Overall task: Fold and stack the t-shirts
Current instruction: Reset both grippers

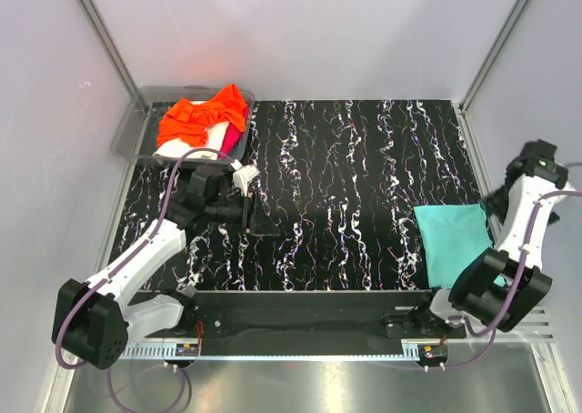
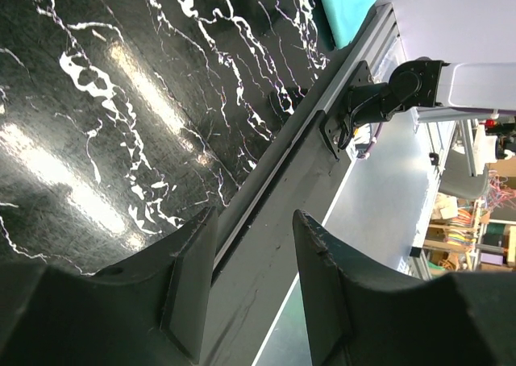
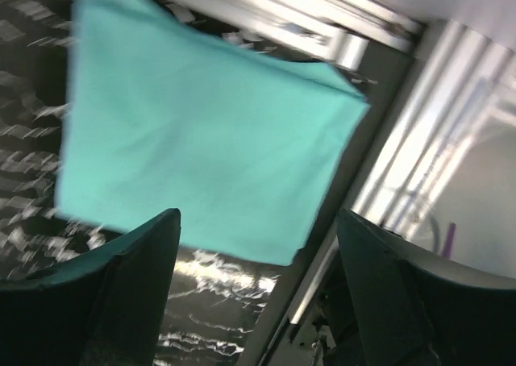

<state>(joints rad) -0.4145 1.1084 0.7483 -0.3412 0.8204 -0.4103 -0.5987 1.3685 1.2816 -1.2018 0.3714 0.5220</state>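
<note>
Left pincer point(image 2: 255, 214) has its jaws apart and holds nothing. At its eleven o'clock the orange shirt point(image 1: 202, 117) lies heaped in the tray point(image 1: 127, 138), and this arm is the nearer one. At four o'clock on the table the folded teal shirt point(image 1: 452, 240) lies near the right pincer point(image 3: 258, 214), which is also spread and empty.

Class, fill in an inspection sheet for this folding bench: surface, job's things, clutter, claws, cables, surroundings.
Surface: black marbled table with white veins.
Job's things: teal t-shirt folded flat at the right edge; orange t-shirt heaped over a magenta t-shirt in the grey tray, far left.
Clutter: nothing seen.
Claws: left claw open, empty; right claw open above the teal t-shirt, empty.
Cables: purple cables run along both arms.
Surroundings: white walls, metal frame posts.
</note>
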